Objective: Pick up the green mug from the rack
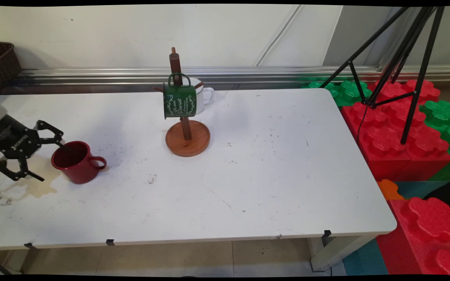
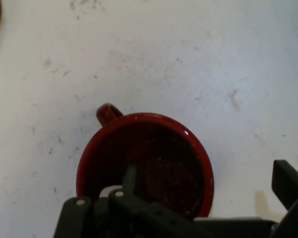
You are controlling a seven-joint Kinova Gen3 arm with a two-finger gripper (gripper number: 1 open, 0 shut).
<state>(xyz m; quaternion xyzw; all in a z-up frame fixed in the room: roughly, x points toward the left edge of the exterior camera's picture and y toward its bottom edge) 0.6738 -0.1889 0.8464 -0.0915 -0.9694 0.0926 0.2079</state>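
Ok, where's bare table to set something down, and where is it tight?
Free: the wide stretch right of the wooden mug stand out to the table edge, and the front strip below the red mug. Crowded: the left end, where the open pincer straddles the red mug's rim, and at the stand, where a green mug hangs before a white mug.

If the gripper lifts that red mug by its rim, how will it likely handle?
The glossy red enamel-look mug is probably rigid but slippery. It looks empty, so likely light. Its side handle may tilt it in the black gripper.
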